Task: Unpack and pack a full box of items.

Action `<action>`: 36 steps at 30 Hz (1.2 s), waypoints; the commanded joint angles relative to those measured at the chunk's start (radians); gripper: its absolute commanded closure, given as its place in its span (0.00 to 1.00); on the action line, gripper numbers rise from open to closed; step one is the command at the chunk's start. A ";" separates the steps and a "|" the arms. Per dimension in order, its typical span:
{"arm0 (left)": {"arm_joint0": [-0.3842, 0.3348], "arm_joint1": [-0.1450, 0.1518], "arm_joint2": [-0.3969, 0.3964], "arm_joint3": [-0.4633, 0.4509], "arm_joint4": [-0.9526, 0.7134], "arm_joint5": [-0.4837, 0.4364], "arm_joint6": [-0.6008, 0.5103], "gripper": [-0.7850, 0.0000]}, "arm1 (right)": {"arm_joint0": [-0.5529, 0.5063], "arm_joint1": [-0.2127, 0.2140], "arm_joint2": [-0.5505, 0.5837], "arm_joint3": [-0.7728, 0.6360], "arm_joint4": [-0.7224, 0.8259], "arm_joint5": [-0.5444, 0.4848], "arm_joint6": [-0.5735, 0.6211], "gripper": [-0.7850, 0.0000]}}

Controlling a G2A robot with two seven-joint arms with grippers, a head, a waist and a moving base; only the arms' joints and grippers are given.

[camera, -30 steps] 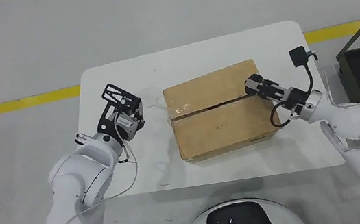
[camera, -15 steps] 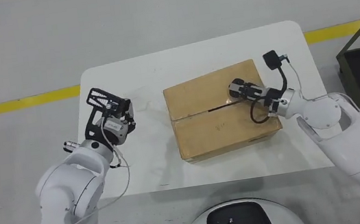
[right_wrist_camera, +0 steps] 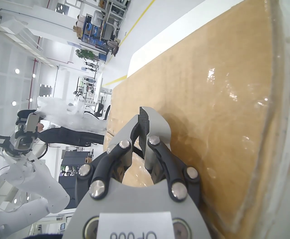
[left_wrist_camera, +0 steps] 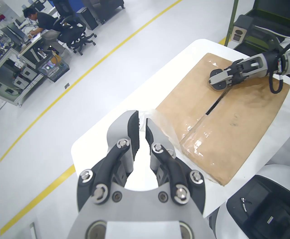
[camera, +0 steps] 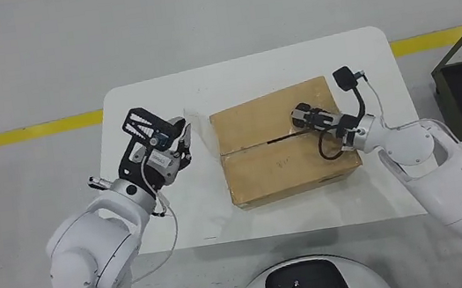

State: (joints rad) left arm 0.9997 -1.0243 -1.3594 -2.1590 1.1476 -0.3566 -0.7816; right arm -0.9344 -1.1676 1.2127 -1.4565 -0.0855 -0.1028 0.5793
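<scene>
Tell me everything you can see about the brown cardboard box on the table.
The brown cardboard box is a low rectangular carton lying flat and slightly askew on the white table. Its two top flaps are closed, meeting along a centre seam with a dark slit partly gaping. Glossy clear tape clings at the ends, and a loose piece trails off one end. The right gripper, fingers shut, rests on the seam.

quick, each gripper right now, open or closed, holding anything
left gripper: open by a narrow gap, at the loose tape, nothing clearly gripped
right gripper: shut, empty, tips on the box
</scene>
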 commanded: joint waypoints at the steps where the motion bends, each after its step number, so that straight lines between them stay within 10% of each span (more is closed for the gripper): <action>1: -0.019 -0.003 0.034 0.005 0.019 0.001 0.005 0.87 | 0.001 0.000 -0.001 -0.002 -0.007 -0.001 0.000 1.00; 20: -0.177 -0.041 0.276 0.087 0.089 -0.030 0.031 0.85 | -0.301 0.054 0.302 -0.304 -0.065 0.041 -0.003 1.00; 22: -0.183 -0.043 0.281 0.095 0.076 -0.027 0.026 0.58 | -0.323 0.055 0.316 -0.312 -0.046 0.030 -0.010 1.00; 23: -0.184 -0.044 0.275 0.102 0.065 -0.021 0.018 0.09 | -0.329 0.056 0.320 -0.314 -0.045 0.027 -0.010 1.00; 24: -0.184 -0.044 0.265 0.110 0.046 -0.015 0.010 0.00 | -0.333 0.056 0.322 -0.316 -0.044 0.025 -0.010 1.00; 36: -0.122 -0.023 -0.014 0.321 -0.581 0.091 -0.263 0.00 | -0.246 0.055 0.259 -0.309 -0.074 0.034 0.040 1.00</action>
State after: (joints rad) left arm 0.8660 -1.0489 -1.3527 -1.8619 0.6487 -0.2778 -1.0200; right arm -1.1926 -1.1119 1.4796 -1.7676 -0.1577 -0.0698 0.6130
